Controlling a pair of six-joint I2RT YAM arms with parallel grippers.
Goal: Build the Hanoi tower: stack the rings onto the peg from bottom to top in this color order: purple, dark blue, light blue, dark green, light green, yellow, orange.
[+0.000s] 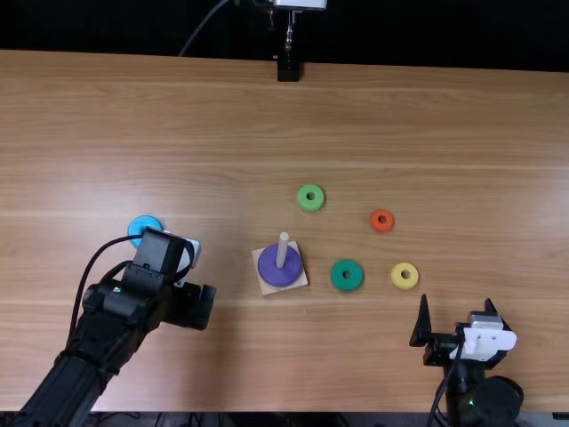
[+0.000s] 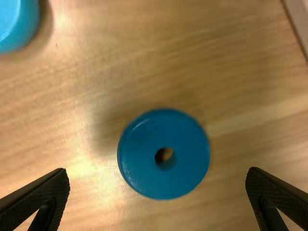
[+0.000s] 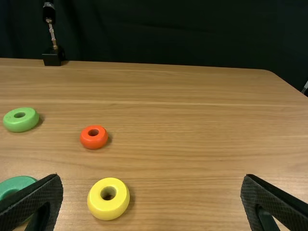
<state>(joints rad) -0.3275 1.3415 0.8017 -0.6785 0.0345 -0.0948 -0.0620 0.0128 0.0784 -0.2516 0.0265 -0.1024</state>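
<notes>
Left claw is spread wide over the round dark blue plastic-looking ring, probably so it can be grabbed, and right claw is spread too.

Purple ring around the peg on its square base, with the dark green ring nearby.

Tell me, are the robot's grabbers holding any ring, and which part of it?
Nothing is held. The left gripper is open and not touching the dark blue ring; the right gripper is open too.
</notes>
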